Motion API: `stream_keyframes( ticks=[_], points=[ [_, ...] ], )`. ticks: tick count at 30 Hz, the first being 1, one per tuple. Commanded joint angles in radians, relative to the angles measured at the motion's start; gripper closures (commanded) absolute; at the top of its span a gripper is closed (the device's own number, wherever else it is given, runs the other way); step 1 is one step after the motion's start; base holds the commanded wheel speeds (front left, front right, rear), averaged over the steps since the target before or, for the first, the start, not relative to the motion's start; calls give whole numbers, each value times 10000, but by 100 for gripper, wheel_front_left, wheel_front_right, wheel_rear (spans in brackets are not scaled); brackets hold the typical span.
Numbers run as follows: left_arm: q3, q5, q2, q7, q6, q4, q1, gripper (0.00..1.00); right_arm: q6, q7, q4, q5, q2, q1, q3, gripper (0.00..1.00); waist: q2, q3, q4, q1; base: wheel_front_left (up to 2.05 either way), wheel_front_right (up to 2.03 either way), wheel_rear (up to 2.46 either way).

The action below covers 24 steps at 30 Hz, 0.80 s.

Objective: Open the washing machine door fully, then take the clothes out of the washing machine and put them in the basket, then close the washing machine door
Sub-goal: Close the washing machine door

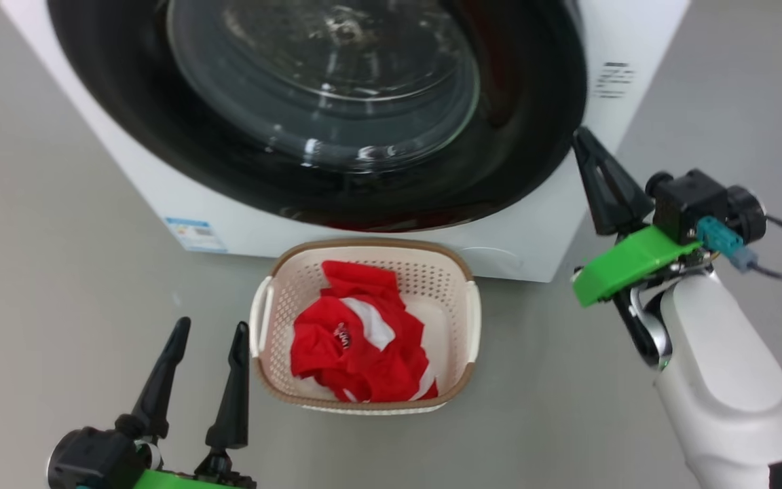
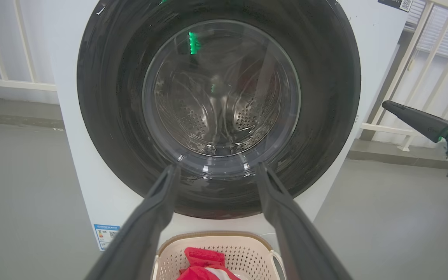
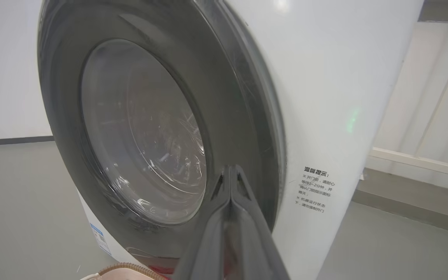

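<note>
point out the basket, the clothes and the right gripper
the basket [image 1: 432, 275], head view, perforated back wall
the clothes [image 1: 391, 360], head view, middle of red fabric
the right gripper [image 1: 584, 146], head view, closed fingertips

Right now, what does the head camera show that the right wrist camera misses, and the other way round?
Head view: the red clothes lying in the basket, and the left gripper open beside it. Right wrist view: a pale railing beyond the washing machine, and a close look at the right gripper, fingers pressed together near the rim of the washing machine door. Both: that door, seemingly shut, the basket's brown rim and the blue label.
</note>
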State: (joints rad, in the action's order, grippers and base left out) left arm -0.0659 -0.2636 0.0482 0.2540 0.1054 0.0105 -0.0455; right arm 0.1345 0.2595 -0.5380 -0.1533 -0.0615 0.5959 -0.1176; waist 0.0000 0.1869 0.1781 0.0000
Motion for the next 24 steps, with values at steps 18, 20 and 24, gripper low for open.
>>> stream_keyframes(
  ticks=[18,20,24],
  points=[
    [449,164,28,78,-207,-184,87,0,-38,22,2469,137,111,-2337,433,0,0,-834,-1661,0,0,0,0],
    [492,180,28,78,-229,-174,152,0,-38,22,2684,173,111,-2606,589,0,0,-920,-1757,0,0,0,0],
    [569,238,27,78,-275,-167,234,0,-38,22,2989,157,111,-3009,811,0,0,-1050,-1887,0,0,0,0]
  ],
)
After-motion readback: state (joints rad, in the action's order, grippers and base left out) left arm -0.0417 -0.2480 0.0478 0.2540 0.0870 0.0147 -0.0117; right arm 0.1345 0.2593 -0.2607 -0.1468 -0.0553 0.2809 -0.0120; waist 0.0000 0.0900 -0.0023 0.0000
